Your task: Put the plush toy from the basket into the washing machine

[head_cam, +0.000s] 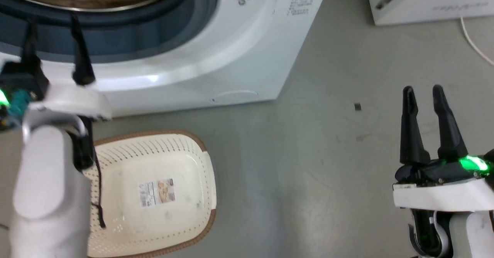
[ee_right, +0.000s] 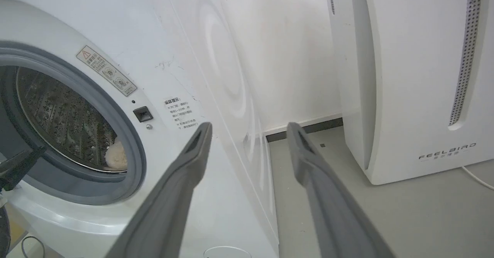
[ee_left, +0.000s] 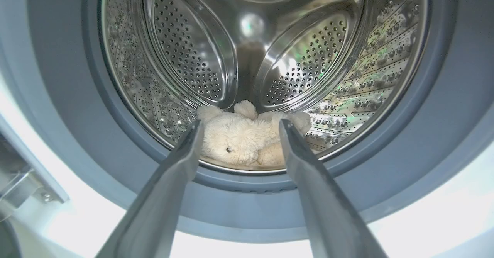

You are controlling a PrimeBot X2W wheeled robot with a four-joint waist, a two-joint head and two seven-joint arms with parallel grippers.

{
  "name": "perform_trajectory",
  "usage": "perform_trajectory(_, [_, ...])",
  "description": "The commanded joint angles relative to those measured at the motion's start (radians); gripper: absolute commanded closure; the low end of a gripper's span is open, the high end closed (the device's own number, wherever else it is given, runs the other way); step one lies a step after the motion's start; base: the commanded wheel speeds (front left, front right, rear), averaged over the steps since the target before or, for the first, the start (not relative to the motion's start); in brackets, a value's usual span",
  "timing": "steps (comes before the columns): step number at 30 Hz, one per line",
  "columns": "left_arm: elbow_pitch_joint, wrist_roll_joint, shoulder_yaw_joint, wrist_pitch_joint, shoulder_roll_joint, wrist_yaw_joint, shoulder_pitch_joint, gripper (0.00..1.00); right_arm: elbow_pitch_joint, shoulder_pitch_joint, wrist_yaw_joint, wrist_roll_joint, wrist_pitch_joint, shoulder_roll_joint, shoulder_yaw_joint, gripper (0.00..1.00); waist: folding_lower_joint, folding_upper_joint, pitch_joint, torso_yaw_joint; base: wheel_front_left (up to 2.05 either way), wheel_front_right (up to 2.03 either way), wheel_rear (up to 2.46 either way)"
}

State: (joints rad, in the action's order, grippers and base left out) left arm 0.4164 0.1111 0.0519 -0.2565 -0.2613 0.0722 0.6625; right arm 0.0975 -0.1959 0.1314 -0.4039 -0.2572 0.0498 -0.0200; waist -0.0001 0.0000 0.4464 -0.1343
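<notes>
A white appliance (ee_right: pixel 417 76) lettered FEELBIRD stands at the right of the right wrist view on grey floor (head_cam: pixel 328 153), against a white wall (ee_right: pixel 293 49), with a white cable (head_cam: pixel 472 41) trailing just beside it.

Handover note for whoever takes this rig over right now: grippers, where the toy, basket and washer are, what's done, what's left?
Left gripper: open, holding nothing, fingers pointing into the washing machine porthole.
Right gripper: open, holding nothing, over the floor beside the machine.
Plush toy: lying at the bottom of the drum, apart from the fingers.
Basket: on the floor in front of the machine, nothing in it.
Done: the toy is in the machine.
Left: probably only drawing the left arm back.
</notes>
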Motion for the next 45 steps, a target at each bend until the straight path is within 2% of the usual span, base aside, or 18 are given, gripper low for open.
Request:
perform_trajectory(1, [-0.015,-0.009,0.003,-0.005,0.008,0.007,-0.030,0.00,-0.002,0.013,-0.001,0.005,-0.005,0.000,-0.002,0.00,0.0001,0.0000,-0.047,0.022,0.00,0.00,0.00])
perform_trajectory(10, [-0.133,-0.061,-0.002,-0.005,0.082,0.023,-0.261,0.00,0.003,0.077,-0.001,0.069,-0.005,0.000,0.000,0.00,0.0001,0.0000,-0.183,0.053,0.00,0.00,0.00])
perform_trajectory(21, [-0.239,-0.085,-0.036,-0.005,0.155,0.038,-0.516,0.00,-0.009,0.189,-0.001,0.163,-0.005,0.000,0.065,0.00,0.0001,0.0000,-0.341,0.099,0.00,0.00,0.00])
perform_trajectory(30, [-0.275,-0.089,-0.059,-0.005,0.176,0.029,-0.655,0.00,-0.044,0.265,-0.001,0.210,-0.005,0.000,0.059,0.00,0.0001,0.0000,-0.417,0.133,0.00,0.00,0.00])
perform_trajectory(42, [-0.291,-0.090,-0.077,-0.005,0.188,0.019,-0.719,0.00,-0.064,0.309,-0.001,0.219,-0.005,0.000,0.072,0.00,0.0001,0.0000,-0.452,0.162,0.00,0.00,0.00])
perform_trajectory(43, [-0.289,-0.084,-0.075,-0.001,0.186,0.020,-0.709,1.00,-0.061,0.296,0.000,0.218,0.000,0.000,0.071,1.00,0.0001,0.0000,-0.452,0.162,0.00,0.00,0.00])
perform_trajectory(45, [-0.289,-0.083,-0.074,0.001,0.186,0.021,-0.708,1.00,-0.062,0.294,0.000,0.219,0.001,0.000,0.071,1.00,0.0001,0.0000,-0.453,0.162,0.00,0.00,0.00])
